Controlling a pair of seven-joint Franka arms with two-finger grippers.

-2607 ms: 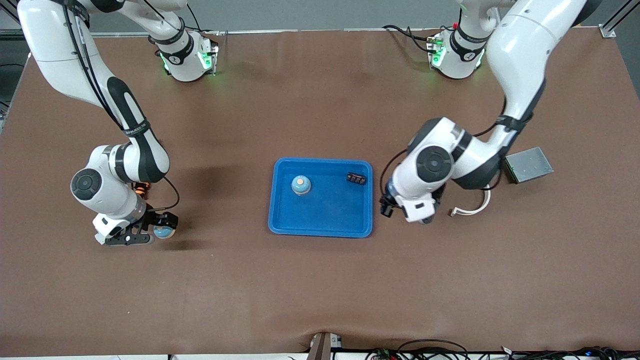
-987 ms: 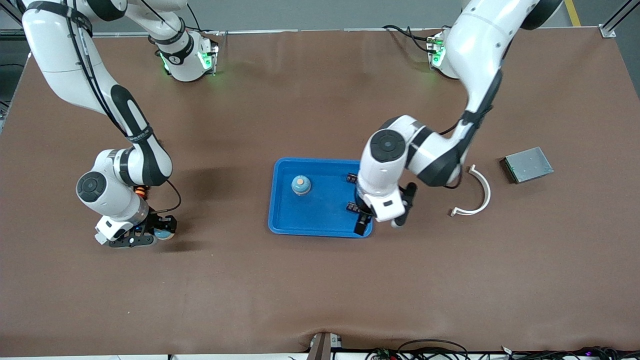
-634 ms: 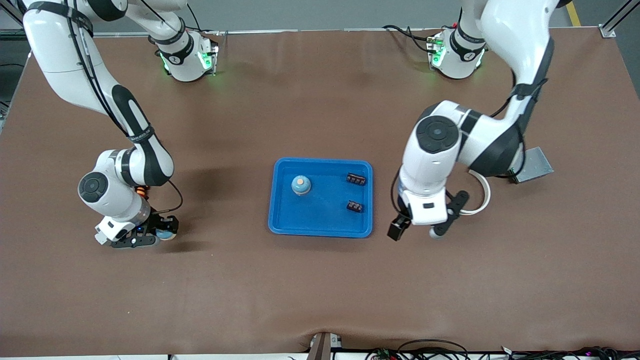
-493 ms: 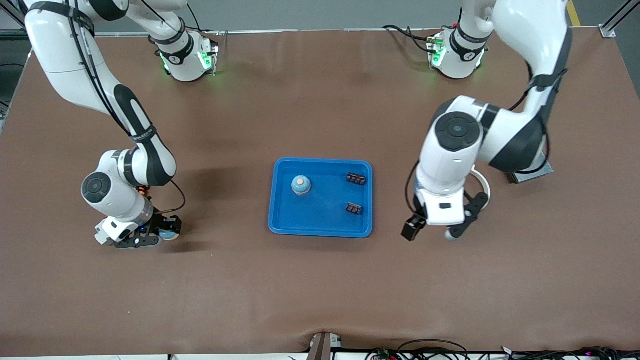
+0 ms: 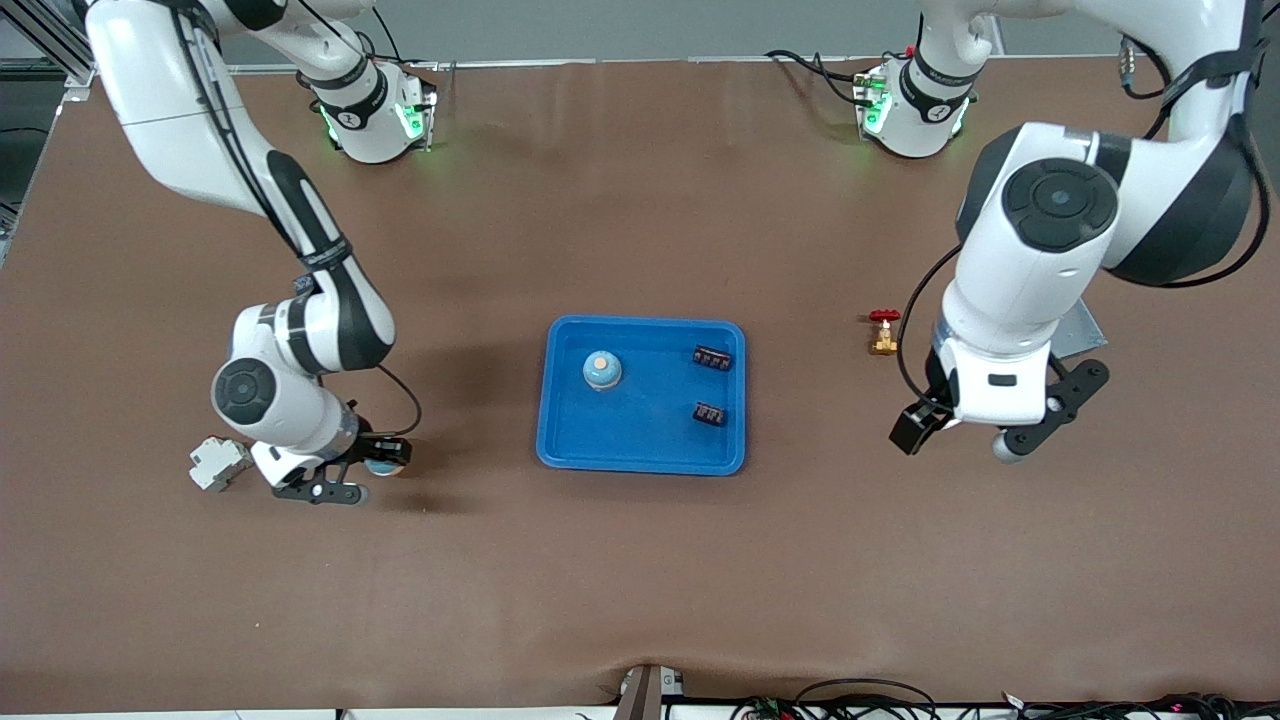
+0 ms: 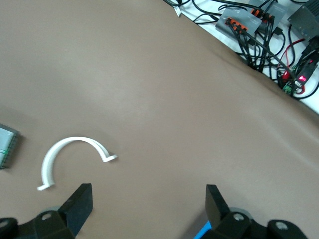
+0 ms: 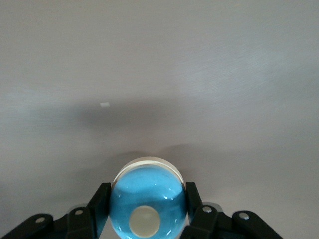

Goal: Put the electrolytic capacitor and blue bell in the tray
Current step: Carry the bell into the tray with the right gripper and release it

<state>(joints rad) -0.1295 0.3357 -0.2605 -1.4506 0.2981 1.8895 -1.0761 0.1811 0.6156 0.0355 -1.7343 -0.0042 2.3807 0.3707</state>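
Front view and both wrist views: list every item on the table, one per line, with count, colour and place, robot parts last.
tray: 1, bright blue, middle of the table.
blue bell: 1, blue with a cream-white button, in the tray.
second blue bell: 1, blue, gripped by the right end effector.
capacitor blocks: 2, black, in the tray toward the left arm's end.
valve: 1, red and brass, between the tray and the left arm.
white block: 1, beside the right end effector.
white arc: 1, under the left arm.
grey box: 1, mostly hidden by the left arm.
right end effector: shut on the second bell.
left end effector: open, empty.
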